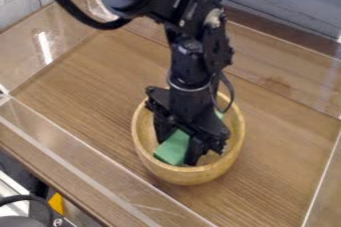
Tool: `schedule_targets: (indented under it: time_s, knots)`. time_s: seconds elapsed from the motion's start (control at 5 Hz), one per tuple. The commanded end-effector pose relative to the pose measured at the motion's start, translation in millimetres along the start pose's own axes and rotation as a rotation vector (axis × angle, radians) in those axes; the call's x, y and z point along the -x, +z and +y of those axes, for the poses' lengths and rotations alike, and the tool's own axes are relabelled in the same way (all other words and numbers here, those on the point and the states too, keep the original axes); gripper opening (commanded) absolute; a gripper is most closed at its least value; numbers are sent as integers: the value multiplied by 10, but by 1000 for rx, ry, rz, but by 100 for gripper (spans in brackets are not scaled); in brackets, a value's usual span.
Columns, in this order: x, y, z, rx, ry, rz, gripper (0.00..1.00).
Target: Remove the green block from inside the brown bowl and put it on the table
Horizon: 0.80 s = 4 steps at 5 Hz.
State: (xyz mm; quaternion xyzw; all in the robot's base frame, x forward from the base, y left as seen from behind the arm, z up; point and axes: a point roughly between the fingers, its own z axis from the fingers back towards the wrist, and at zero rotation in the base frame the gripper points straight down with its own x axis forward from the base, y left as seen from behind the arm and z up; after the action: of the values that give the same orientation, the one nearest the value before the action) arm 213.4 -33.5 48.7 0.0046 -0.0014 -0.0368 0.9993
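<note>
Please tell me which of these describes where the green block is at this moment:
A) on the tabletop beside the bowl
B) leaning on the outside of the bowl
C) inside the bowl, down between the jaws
C, since the green block shows within the rim of the bowl, with the jaws reaching down around it.
</note>
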Motion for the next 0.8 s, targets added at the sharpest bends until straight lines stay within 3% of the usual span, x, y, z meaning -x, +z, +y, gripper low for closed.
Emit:
schedule_targets:
  time_s: [0.0, 0.2, 0.4, 0.6]
  knots:
    - [-116, 187, 7, 12, 12, -51, 0]
    - [-132, 257, 41, 17, 24, -47, 0]
    - [-138, 456, -34, 27, 54, -46, 0]
    - [-173, 726, -52, 30, 101, -71, 0]
